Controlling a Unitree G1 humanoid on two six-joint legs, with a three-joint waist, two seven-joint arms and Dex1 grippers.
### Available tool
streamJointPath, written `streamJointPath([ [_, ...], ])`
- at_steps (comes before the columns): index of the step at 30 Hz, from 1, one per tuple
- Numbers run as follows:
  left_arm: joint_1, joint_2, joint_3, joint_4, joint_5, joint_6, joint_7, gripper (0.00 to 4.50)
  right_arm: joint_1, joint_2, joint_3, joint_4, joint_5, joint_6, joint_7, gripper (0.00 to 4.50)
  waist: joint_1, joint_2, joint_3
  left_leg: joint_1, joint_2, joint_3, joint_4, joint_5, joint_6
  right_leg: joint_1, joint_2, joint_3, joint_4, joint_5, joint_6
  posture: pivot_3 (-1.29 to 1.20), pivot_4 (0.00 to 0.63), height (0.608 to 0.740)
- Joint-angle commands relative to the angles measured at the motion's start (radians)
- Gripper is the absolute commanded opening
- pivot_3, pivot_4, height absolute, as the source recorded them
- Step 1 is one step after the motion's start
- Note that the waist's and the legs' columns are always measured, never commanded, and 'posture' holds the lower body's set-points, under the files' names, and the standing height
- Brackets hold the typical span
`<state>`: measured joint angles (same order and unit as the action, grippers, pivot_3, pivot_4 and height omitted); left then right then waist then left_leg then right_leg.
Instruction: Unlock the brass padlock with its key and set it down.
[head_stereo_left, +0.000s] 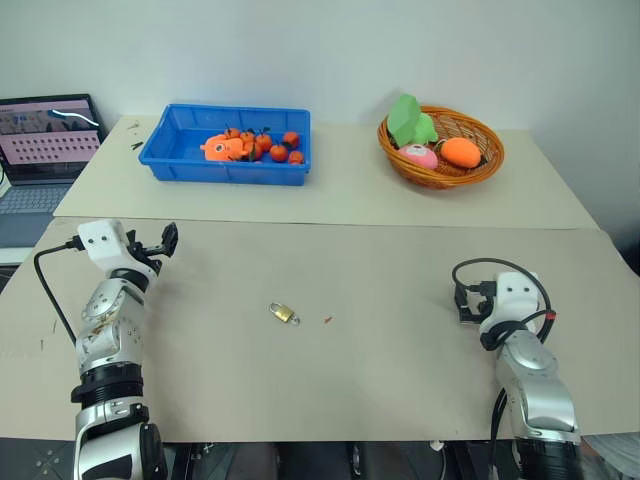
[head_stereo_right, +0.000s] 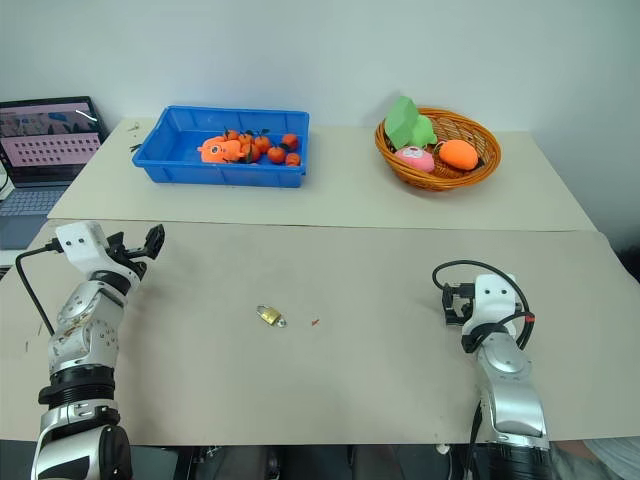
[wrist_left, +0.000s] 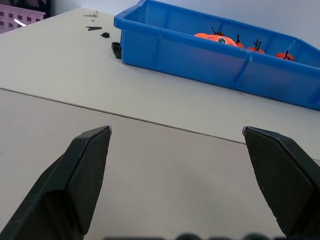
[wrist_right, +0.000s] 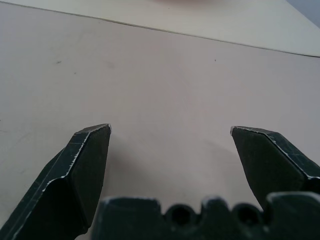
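The brass padlock (head_stereo_left: 283, 313) is tiny and golden, with a thin silvery loop, and lies flat on the beige table (head_stereo_left: 400, 370) midway between my arms. I cannot make out its key. My left gripper (head_stereo_left: 160, 243) hovers open at the table's left side, well away from the padlock and pointing toward the back; in the left wrist view its fingers (wrist_left: 90, 165) are spread wide with nothing between them. My right gripper (head_stereo_left: 468, 303) is open over the table's right side, also far from the padlock, and its fingers (wrist_right: 87, 160) frame bare tabletop.
A blue bin (head_stereo_left: 225, 172) holding small orange toys stands at the back left. A wicker basket (head_stereo_left: 440, 180) with toy fruit sits at the back right. A laptop (head_stereo_left: 45, 140) stands beyond the left edge. A tiny red speck (head_stereo_left: 327, 321) lies just right of the padlock.
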<state>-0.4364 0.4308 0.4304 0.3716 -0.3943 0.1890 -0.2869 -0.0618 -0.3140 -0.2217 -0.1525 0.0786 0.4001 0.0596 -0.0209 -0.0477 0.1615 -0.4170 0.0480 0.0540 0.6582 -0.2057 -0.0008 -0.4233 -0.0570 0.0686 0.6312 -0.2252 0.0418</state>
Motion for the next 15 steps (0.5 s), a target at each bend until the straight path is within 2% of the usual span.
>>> streamJointPath([
  [1, -0.019, 0.011, -0.027, -0.016, 0.002, -0.024, -0.056, 4.47, 0.005, -0.009, -0.015, -0.055, -0.018, -0.015, -0.01, 4.5, 0.0, 0.0, 0.0, 0.0, 0.0, 0.0, 0.0, 0.0, 0.0, 0.0, 0.0, 0.0, 0.0, 0.0, 0.0, 0.0, 0.15, 0.74],
  [5, 0.042, 0.066, -0.102, -0.081, -0.004, -0.025, -0.258, 4.47, 0.009, -0.008, 0.006, -0.074, -0.029, 0.004, -0.002, 4.5, 0.001, 0.0, 0.0, 0.0, 0.0, 0.0, 0.0, 0.0, 0.0, 0.0, 0.0, 0.0, 0.0, 0.0, 0.0, 0.0, 0.15, 0.74],
  [8, 0.155, 0.161, -0.164, -0.171, -0.016, -0.033, -0.488, 4.47, -0.001, -0.021, 0.024, -0.092, -0.025, 0.027, 0.026, 4.5, -0.013, 0.0, 0.0, 0.0, 0.001, 0.001, 0.0, 0.0, 0.0, -0.001, 0.0, 0.001, 0.0, 0.0, -0.001, 0.0, 0.15, 0.74],
  [10, 0.219, 0.226, -0.197, -0.211, 0.001, -0.043, -0.585, 4.47, -0.008, -0.029, 0.033, -0.109, -0.019, 0.041, 0.049, 4.5, -0.022, 0.0, 0.0, 0.0, 0.001, 0.001, -0.001, 0.0, 0.0, -0.001, 0.0, 0.0, 0.0, -0.001, -0.002, 0.0, 0.15, 0.74],
  [12, 0.261, 0.281, -0.204, -0.235, -0.005, -0.023, -0.655, 4.47, -0.016, -0.047, 0.045, -0.143, 0.011, 0.066, 0.102, 4.5, -0.024, 0.001, 0.0, 0.001, 0.002, 0.001, -0.002, 0.0, 0.0, -0.002, 0.0, 0.0, 0.0, -0.001, -0.003, 0.0, 0.15, 0.74],
  [15, 0.3, 0.339, -0.223, -0.265, 0.008, -0.023, -0.72, 4.47, -0.021, -0.115, 0.089, -0.251, 0.1, 0.131, 0.262, 4.5, -0.023, 0.001, 0.0, 0.002, 0.002, 0.002, -0.002, 0.0, 0.0, -0.002, 0.0, 0.0, 0.001, -0.004, -0.008, 0.0, 0.15, 0.74],
])
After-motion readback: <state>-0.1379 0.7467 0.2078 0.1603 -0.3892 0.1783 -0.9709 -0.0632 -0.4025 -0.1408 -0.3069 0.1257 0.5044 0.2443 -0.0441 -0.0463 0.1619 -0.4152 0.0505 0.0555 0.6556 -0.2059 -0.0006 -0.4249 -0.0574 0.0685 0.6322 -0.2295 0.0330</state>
